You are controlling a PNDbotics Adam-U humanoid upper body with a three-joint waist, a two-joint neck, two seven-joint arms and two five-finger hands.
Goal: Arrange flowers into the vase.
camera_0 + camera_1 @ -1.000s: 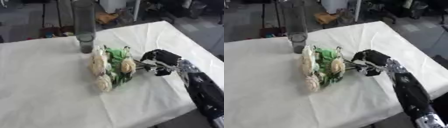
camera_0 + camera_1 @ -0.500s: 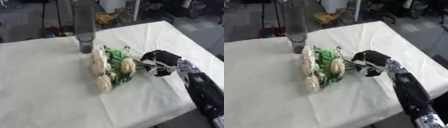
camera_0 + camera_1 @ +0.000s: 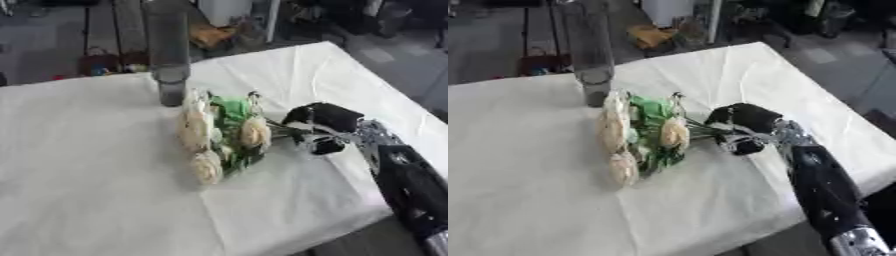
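A bunch of cream roses with green leaves lies on the white tablecloth in the middle, blooms to the left and stems to the right. My right hand comes in from the lower right and its fingers are curled round the stem ends. A tall clear glass vase stands upright just behind the bunch, close to the topmost bloom. My left hand shows in neither view.
The table's right edge and near right corner lie close to my right forearm. Beyond the far edge, furniture and clutter sit on a dark floor.
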